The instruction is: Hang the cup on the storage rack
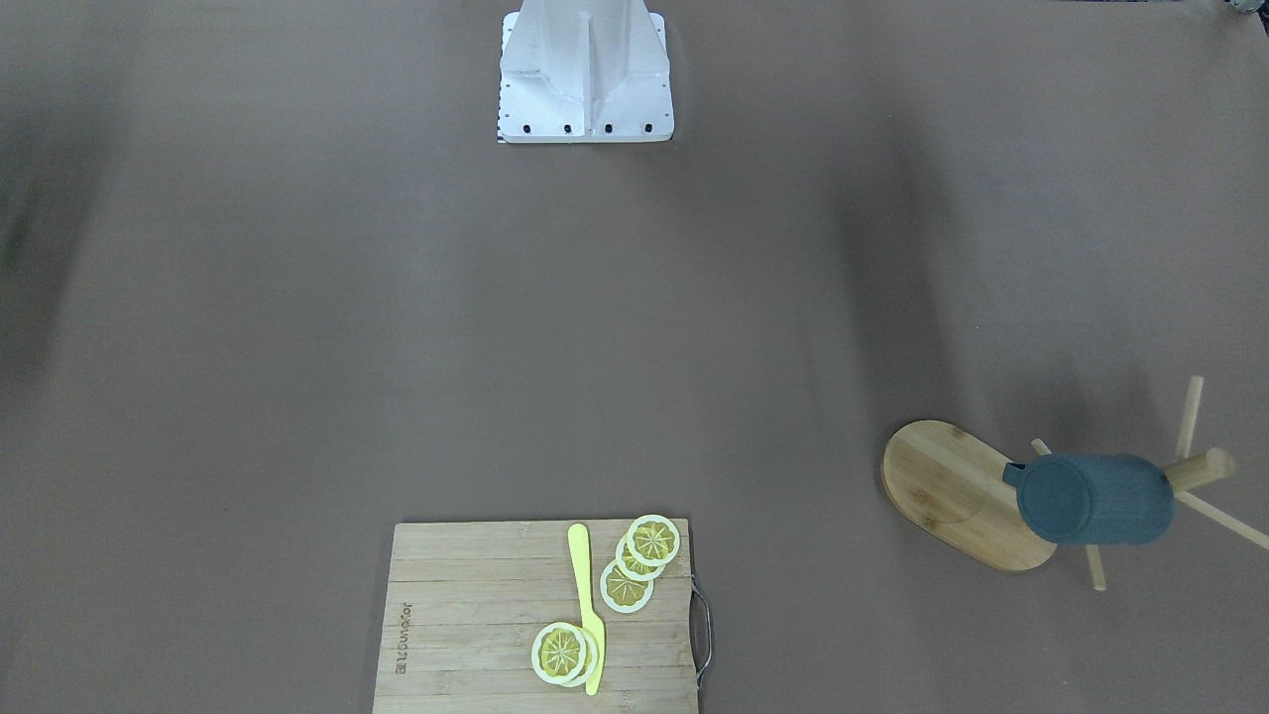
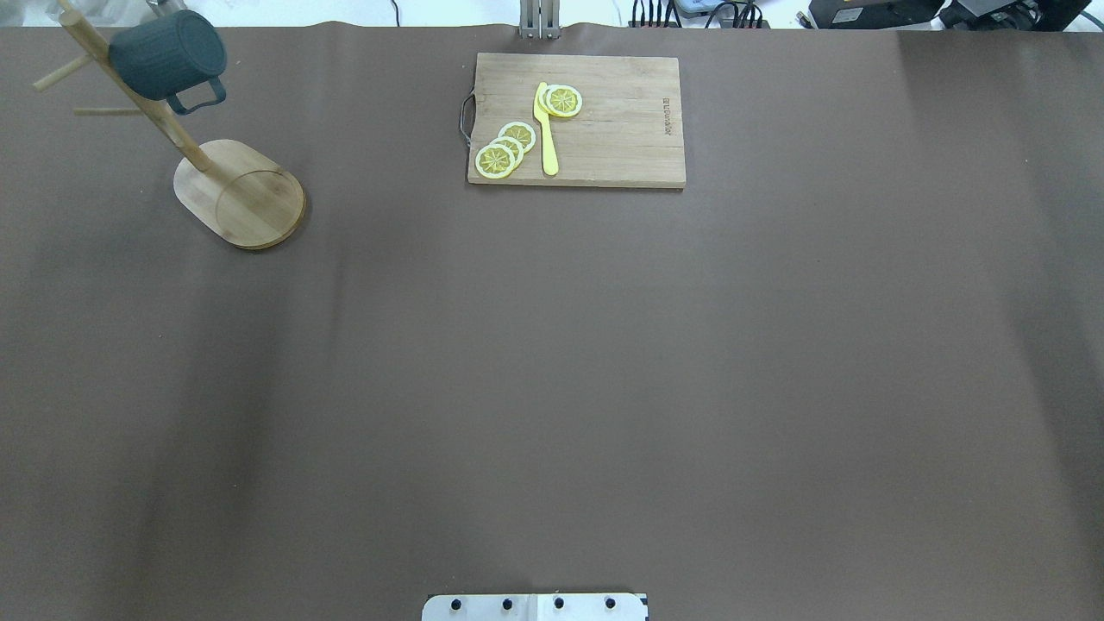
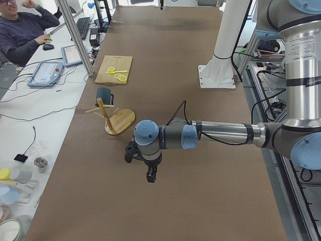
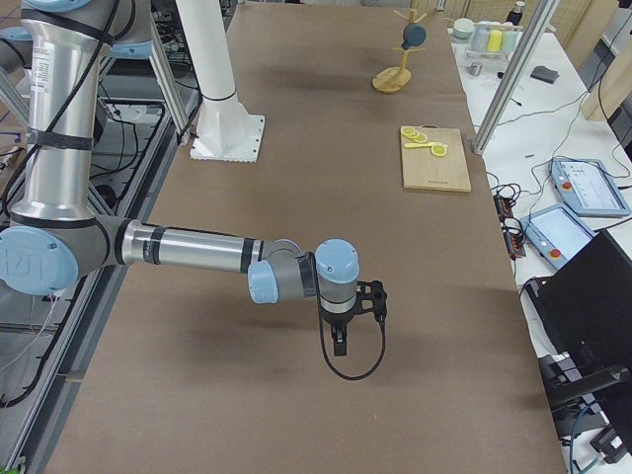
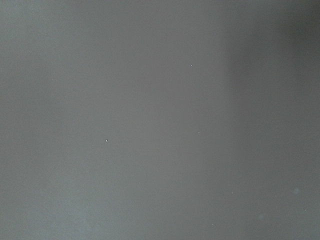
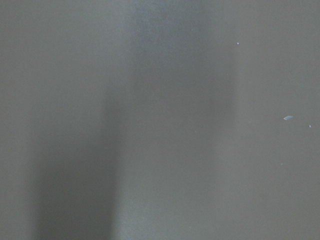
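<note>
as cup hangs on storage rack near table edge, left hand, right hand (grips: can't tell)

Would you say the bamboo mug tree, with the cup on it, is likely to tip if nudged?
Possibly top-heavy: the cup sits high, to one side of the post of the storage rack. Its broad flat base should resist a low push; a shove near the pegs seems likelier to tip it.

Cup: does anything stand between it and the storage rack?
Nothing visible does. The cup already hangs up on the storage rack, off the table; the cutting board lies well apart from both.
</note>
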Controlling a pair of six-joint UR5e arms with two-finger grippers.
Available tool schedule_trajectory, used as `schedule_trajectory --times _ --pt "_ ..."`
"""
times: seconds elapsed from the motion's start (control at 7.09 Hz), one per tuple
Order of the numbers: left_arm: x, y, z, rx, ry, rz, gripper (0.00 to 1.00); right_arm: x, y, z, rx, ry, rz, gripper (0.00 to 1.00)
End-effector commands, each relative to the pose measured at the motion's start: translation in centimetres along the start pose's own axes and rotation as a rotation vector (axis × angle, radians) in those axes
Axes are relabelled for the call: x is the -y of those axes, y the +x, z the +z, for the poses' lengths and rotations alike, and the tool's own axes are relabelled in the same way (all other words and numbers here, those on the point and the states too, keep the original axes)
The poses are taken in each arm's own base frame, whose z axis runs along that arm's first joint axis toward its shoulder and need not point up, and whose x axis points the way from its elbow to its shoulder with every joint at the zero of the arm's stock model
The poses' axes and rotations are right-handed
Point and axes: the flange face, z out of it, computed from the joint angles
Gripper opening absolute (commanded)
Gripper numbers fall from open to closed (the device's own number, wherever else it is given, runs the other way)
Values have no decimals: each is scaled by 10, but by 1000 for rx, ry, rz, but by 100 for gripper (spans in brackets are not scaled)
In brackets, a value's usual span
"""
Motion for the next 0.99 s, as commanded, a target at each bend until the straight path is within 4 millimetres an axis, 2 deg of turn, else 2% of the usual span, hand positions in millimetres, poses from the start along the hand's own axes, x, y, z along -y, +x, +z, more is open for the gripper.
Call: schedule_trajectory --times 0.0,0.85 --pt "0 -1 1 0 0 1 99 -7 2 1 -5 -5 3 100" --pt "1 -1 2 -3 -1 -4 99 -9 5 5 3 -15 22 100"
